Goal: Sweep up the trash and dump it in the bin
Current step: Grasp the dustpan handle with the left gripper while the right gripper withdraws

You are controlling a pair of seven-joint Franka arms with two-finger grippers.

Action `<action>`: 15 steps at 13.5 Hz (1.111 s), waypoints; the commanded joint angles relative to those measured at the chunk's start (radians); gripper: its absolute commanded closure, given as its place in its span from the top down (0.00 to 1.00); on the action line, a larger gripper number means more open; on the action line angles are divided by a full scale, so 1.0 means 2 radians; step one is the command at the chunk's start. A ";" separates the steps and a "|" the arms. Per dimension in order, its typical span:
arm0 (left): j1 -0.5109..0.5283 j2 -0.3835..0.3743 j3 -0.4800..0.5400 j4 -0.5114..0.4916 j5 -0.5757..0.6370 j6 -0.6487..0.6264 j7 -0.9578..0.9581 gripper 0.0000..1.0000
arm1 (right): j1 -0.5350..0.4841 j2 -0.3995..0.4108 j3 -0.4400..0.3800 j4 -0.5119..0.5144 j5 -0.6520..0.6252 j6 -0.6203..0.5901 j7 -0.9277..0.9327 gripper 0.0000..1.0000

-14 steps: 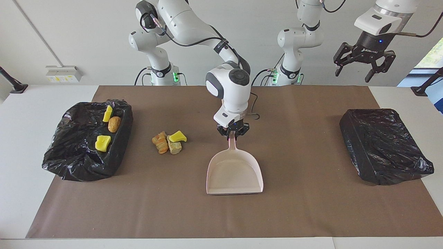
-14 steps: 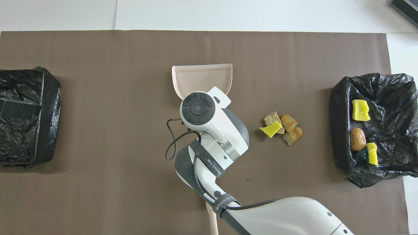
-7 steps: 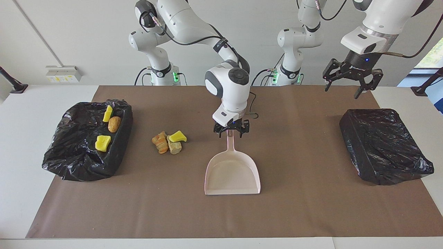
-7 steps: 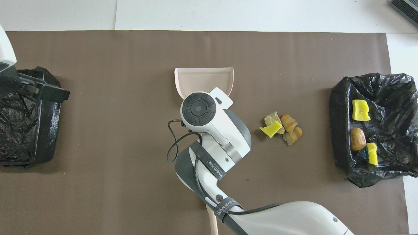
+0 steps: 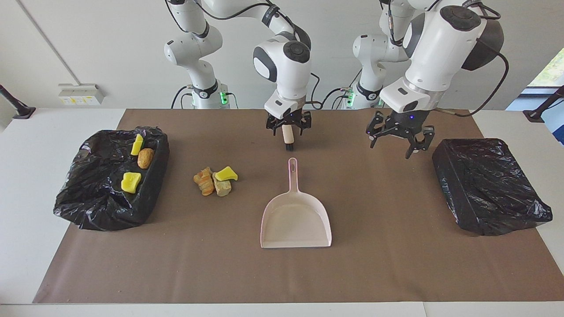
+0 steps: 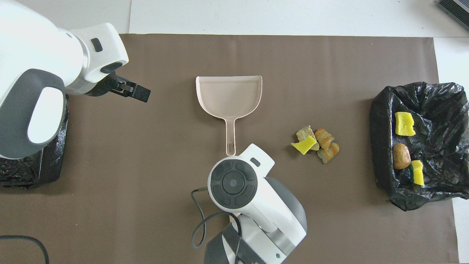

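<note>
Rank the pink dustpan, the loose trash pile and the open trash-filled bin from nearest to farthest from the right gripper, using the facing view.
From the right gripper:
1. Pink dustpan, mid-table, its handle end just under the gripper.
2. Loose trash pile, beside the dustpan toward the right arm's end.
3. Open bin, at the right arm's end.

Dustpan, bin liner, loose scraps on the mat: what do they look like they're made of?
Dustpan: looks like rigid moulded plastic, matt pale pink, with one-piece walls and handle.
Bin liner: thin black plastic film, glossy and crinkled.
Loose scraps: the yellow wedge looks like sponge foam, matt; the orange-brown lumps look bread-like, though what they are really made of cannot be told.
</note>
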 commanded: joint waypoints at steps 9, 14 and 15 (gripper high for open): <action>-0.128 0.117 0.006 0.038 0.071 0.086 -0.226 1.00 | 0.121 -0.122 0.001 -0.275 0.093 0.144 0.019 1.00; -0.156 0.128 0.006 -0.034 0.070 0.174 -0.297 1.00 | 0.123 -0.110 0.001 -0.271 0.093 0.152 0.034 0.56; -0.163 0.128 0.006 -0.057 0.071 0.191 -0.310 1.00 | 0.122 -0.108 0.001 -0.270 0.093 0.152 0.032 0.26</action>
